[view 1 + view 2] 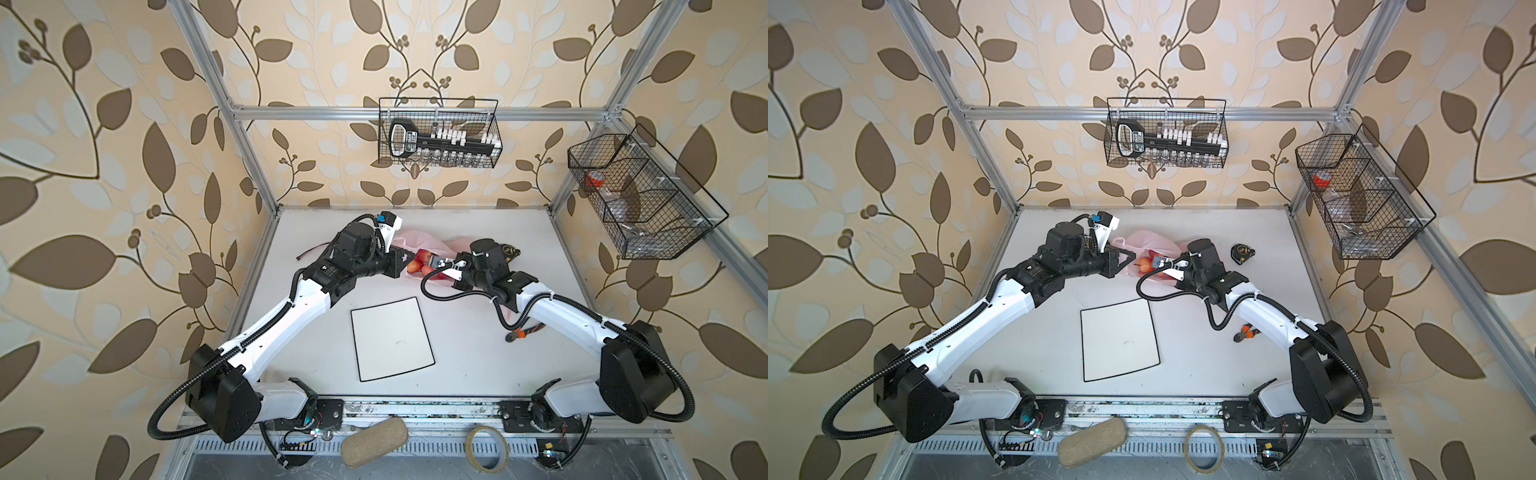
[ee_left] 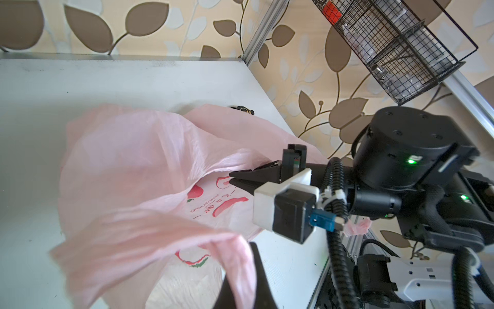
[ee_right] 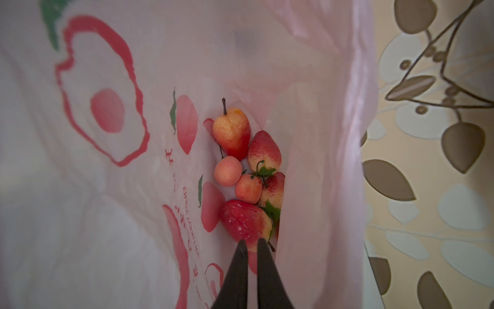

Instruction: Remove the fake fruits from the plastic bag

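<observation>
The pink plastic bag (image 1: pixel 405 239) (image 1: pixel 1142 241) lies at the back of the table with its mouth held open. My left gripper (image 2: pixel 240 273) is shut on the edge of the bag's mouth (image 2: pixel 235 256). The right gripper (image 3: pixel 250 244) reaches inside the bag, and its jaws are empty and slightly apart, pointing toward a red strawberry (image 3: pixel 244 220). Behind that strawberry lie a red-yellow apple-like piece (image 3: pixel 232 133), another strawberry (image 3: pixel 263 152) and two small orange balls (image 3: pixel 227 171). In both top views the fake fruits (image 1: pixel 419 264) (image 1: pixel 1144 262) show through the bag's mouth between the two wrists.
A white black-edged mat (image 1: pixel 390 338) lies in the middle of the table. Orange-handled pliers (image 1: pixel 525 332) lie beside the right arm, and a black tape measure (image 1: pixel 1241 252) sits behind it. Wire baskets (image 1: pixel 438 133) (image 1: pixel 640 195) hang on the frame. A tape roll (image 1: pixel 487 448) and a beige pad (image 1: pixel 374 442) lie in front.
</observation>
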Robot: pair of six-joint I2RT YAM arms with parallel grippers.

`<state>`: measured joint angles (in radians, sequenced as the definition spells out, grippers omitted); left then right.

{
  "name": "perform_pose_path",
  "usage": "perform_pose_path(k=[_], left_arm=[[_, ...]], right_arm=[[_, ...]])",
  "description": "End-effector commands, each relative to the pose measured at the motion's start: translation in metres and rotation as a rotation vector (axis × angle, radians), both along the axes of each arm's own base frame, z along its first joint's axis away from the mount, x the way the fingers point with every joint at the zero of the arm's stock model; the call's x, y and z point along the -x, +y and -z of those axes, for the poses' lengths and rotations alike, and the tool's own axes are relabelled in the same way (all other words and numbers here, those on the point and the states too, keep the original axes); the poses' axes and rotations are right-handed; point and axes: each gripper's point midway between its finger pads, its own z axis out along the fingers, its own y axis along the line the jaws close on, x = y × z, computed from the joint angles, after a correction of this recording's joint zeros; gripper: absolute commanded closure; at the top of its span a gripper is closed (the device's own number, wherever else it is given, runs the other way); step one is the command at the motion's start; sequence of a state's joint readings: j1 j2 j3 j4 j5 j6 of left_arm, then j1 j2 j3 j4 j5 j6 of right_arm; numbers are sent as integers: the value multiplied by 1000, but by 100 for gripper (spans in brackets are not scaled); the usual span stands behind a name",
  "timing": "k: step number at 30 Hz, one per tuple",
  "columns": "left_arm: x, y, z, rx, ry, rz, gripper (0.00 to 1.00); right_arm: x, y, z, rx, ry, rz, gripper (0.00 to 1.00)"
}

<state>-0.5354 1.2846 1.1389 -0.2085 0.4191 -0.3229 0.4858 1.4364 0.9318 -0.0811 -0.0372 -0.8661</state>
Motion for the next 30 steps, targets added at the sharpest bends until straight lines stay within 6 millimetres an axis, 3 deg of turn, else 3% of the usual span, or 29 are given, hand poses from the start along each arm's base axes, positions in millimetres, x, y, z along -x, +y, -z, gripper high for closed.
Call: perform_pose_path(k=[1,12,16,20,25,30], left_arm=[[7,10,-12,-24,-65,1,100],[28,25,-1,-132,-114,46,100],[28,25,-5,-129,-127,47,100],[28,24,-13,-124,-150,51,100],[34,26,-16,-145,-174,74,100],[44,28,-2,-148,-147,98,100]], right_arm=[[-8,-12,14,105,-40,25,89],[-46,-50,19,373,-179,248,81],[-51,-50,18,427,-206,292,75],[-51,-36,24,443,-173,319,66],[-52,-27,37,318,1,465,57],[-50,-8,35,7,192,644,49]])
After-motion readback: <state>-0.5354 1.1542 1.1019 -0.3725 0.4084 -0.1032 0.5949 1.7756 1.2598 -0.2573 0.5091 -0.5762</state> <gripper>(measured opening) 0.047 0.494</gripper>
